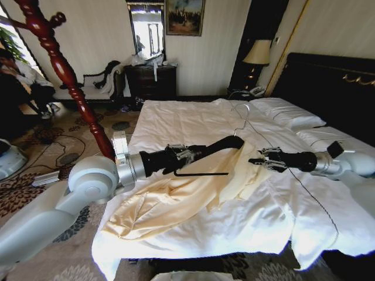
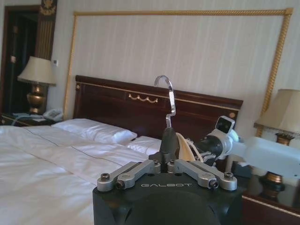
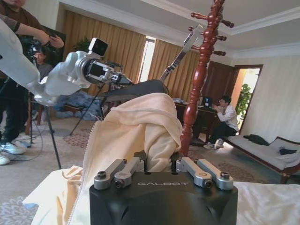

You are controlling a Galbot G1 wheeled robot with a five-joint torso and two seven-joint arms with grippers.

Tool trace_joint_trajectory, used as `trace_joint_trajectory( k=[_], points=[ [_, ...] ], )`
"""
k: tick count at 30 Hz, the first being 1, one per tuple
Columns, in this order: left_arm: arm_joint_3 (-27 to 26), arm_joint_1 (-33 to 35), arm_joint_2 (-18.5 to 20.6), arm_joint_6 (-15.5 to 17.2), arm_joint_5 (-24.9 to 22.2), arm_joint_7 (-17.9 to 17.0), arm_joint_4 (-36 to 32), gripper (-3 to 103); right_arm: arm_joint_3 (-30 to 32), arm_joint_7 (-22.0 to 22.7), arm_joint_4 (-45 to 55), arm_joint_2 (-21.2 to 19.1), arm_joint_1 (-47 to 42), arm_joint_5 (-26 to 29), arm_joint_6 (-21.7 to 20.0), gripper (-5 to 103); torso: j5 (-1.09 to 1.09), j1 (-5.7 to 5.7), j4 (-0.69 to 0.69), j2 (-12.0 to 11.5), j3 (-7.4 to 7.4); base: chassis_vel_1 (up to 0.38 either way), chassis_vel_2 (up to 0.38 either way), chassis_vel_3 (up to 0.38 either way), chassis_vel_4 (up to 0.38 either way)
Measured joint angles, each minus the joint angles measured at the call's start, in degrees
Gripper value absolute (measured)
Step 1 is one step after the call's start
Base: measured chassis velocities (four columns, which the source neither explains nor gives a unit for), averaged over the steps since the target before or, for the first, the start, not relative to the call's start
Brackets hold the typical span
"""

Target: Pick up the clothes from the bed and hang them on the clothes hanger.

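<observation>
Left pincer (image 1: 188, 154), arm outstretched, clamps the clothes hanger (image 1: 218, 146); right pincer (image 1: 256, 160) pinches the clothes (image 1: 176, 202) over the bed (image 1: 187, 117).

Hotel-style bedroom. A wide bed (image 1: 193, 123) with white linen and a dark headboard (image 1: 328, 79) is filling the room; lamps (image 1: 258, 52) are standing at the bedside, a framed painting (image 1: 184, 16) is hanging above a dresser (image 1: 151, 81), patterned carpet (image 1: 58, 143) is covering the floor.

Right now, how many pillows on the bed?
2 visible: one pillow near the lamp-side corner of the bed, a second pillow beside it along the headboard. More may be hidden.
</observation>
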Motion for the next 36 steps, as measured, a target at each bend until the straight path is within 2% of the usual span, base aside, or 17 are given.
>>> trace_joint_trajectory(
  k=[3,5,6,10,13,15,18,20,21,22,23,24,26,29,32,34,36],
  points=[
    [-2.21,2.21,0.48,-1.02,1.29,-0.47,-1.02,16,0.06,0.5,-1.1,0.61,0.36,-0.01,0.28,24,0.01,0.0,-0.01,0.0,0.0,0.0,0.0,0.0,0.0],
    [-3.42,3.4,0.65,-1.26,1.69,-0.54,-1.38,16,0.11,0.53,-1.48,0.78,0.43,0.0,0.34,24,0.01,0.0,-0.01,0.0,0.0,0.0,0.0,0.0,0.0],
    [-5.27,5.4,1.01,-1.74,2.13,-0.58,-2.0,26,0.25,0.57,-2.07,1.08,0.45,0.0,0.59,24,0.0,0.0,0.0,0.0,0.0,0.0,0.0,0.0,0.0],
    [-8.73,9.12,1.65,-3.23,3.65,-0.65,-3.33,37,0.58,0.97,-2.73,1.49,0.27,-0.54,1.5,24,0.0,0.0,0.01,0.0,0.0,0.0,0.0,0.0,0.0],
    [-16.49,13.73,1.08,-6.2,4.1,-1.02,-5.2,53,0.8,2.79,-2.22,2.01,-0.35,-2.62,3.32,24,0.0,0.0,-0.01,0.0,0.0,0.0,0.0,0.0,0.0],
    [-17.96,14.31,0.89,-6.71,3.81,-1.31,-5.32,53,0.84,3.02,-2.14,2.12,-0.42,-3.14,3.7,24,0.0,0.0,0.0,0.0,0.0,0.0,0.0,0.0,0.0],
    [-25.08,17.64,0.62,-8.62,2.47,-5.31,-3.78,70,1.27,3.12,-1.55,2.73,-1.09,-6.11,5.74,24,0.01,0.0,0.0,0.0,0.0,0.0,0.0,0.0,0.0],
    [-26.52,18.72,0.66,-8.33,2.43,-7.76,-2.6,70,1.49,2.94,-1.11,2.75,-1.38,-6.69,6.25,24,0.02,-0.01,-0.01,0.0,-0.01,0.0,0.0,0.0,0.0],
    [-27.37,19.6,0.76,-7.6,2.59,-9.86,-1.54,75,1.7,2.74,-0.6,2.75,-1.59,-7.23,6.71,24,0.02,0.0,-0.02,0.0,-0.01,0.0,0.0,0.0,0.0],
    [-28.04,22.02,0.95,-5.41,3.85,-16.12,1.5,80,2.22,2.07,0.87,2.74,-1.92,-8.57,7.78,24,0.01,0.0,-0.02,0.0,0.0,0.0,0.0,0.0,0.0],
    [-27.56,23.78,0.8,-3.92,4.73,-19.93,3.33,86,2.42,1.69,1.79,2.72,-2.0,-9.43,8.35,24,0.0,0.0,0.0,0.0,0.0,0.0,0.0,0.0,0.0],
    [-27.56,23.78,0.8,-3.92,4.73,-19.93,3.33,86,2.42,1.69,1.79,2.72,-2.0,-9.43,8.35,24,0.0,0.0,0.0,0.0,0.0,0.0,0.0,0.0,0.0],
    [-25.19,29.24,-0.58,0.74,8.85,-25.48,8.08,96,2.54,1.28,3.86,2.78,-2.25,-11.36,9.33,24,-0.02,0.0,0.0,0.0,0.0,0.0,0.0,0.0,0.0],
    [-23.56,31.51,-1.63,2.46,12.31,-26.03,10.85,98,2.37,1.31,4.76,3.02,-2.53,-12.15,9.63,24,-0.02,0.0,0.0,0.0,0.0,0.0,0.0,0.0,0.0],
    [-16.58,33.31,-5.73,4.5,21.25,-24.67,17.92,100,1.15,2.51,6.42,3.73,-2.95,-13.27,9.85,24,-0.02,-0.01,0.03,0.0,0.0,0.0,0.0,0.0,0.0],
    [-15.27,32.97,-6.24,4.53,21.96,-24.39,18.76,100,0.97,2.73,6.48,3.78,-2.95,-13.36,9.85,24,-0.02,-0.01,0.02,0.0,0.0,0.0,0.0,0.0,0.0],
    [-7.34,28.93,-8.79,4.08,25.11,-22.7,23.38,100,0.04,3.79,6.22,3.94,-2.91,-13.84,9.86,24,0.01,0.0,-0.02,0.0,0.0,0.0,0.0,0.0,0.0]
  ],
)
